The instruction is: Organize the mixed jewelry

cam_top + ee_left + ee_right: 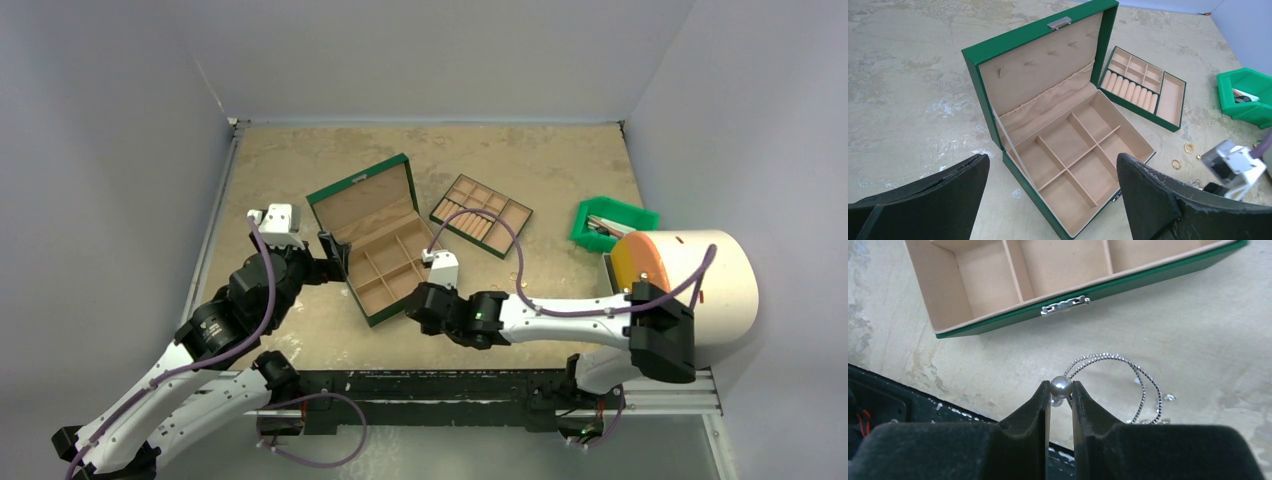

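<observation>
Entry 1, right claw point(1061, 391): clenched on a pearl bead point(1060, 385). The bead was pinched between the tips of the two dark pads and held over the worktop point(1208, 325), just in front of the green box point(1098, 289) and its metal clasp point(1065, 305). A small silver bit showed directly under the bead; whether it was joined to the bead could not be told.

Entry 2, silver chain point(1108, 356): hung in a loose loop over the worktop, just beside the right claw's tips and near the bead. Whether it was attached to the bead could not be told. A small silver piece point(1170, 397) lay just beside the loop.

Entry 3, gold rings point(1189, 147): two were seen from the left wrist, lying on the bare worktop to the right of the green box, nearer than the slotted tray point(1143, 85) and close to the right arm's wrist camera point(1235, 165).

Entry 4, left claw point(1052, 157): released, fingers spread wide, facing the open box and grasping nothing.

Entry 5, green box: open, with its lid standing up behind. It was lined in tan, and the base was divided into compartments by thin walls.

Entry 6, surroundings: the slotted tray sat just beside the box lid. A green bin point(612, 222) sat further right, and a white cylinder with an orange face point(700, 285) was at the right edge
</observation>
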You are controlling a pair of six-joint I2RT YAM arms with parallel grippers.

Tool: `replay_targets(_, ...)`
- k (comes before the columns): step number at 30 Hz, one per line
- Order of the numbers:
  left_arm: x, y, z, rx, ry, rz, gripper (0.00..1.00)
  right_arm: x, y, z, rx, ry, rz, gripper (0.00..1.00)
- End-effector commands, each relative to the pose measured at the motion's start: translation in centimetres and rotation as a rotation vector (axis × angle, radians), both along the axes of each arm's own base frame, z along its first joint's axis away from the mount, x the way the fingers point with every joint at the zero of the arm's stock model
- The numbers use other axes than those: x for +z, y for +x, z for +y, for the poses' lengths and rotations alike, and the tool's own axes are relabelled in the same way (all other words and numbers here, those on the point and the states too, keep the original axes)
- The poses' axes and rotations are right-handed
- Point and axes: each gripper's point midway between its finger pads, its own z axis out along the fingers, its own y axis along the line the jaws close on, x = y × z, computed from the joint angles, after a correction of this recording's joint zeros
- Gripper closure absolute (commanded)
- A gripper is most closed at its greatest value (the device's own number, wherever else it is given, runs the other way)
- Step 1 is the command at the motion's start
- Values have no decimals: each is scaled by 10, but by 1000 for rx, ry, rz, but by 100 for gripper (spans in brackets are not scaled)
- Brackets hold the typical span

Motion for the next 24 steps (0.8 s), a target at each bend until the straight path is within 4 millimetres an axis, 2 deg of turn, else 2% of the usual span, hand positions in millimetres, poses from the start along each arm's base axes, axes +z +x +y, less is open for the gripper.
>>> replay_targets(1,22,1,0,-1,-26,-46,1,19,3,-33,-73,-30,-47,100)
replay_targets(7,21,1,0,0,-24,-44,1,61,13,-47,-72,1,-148,100)
replay_targets(12,22,1,1,4,-24,-45,1,91,24,-45,-51,18,-234,100)
replay_targets(17,23,1,2,8,-28,-48,1,117,38,-35,-17,13,-303,100)
replay_targets(20,23,1,2,7,-29,-49,1,128,46,-22,42,39,-317,100)
replay_targets(24,23,0,2,4,-30,-51,1,130,61,-11,94,56,-295,100)
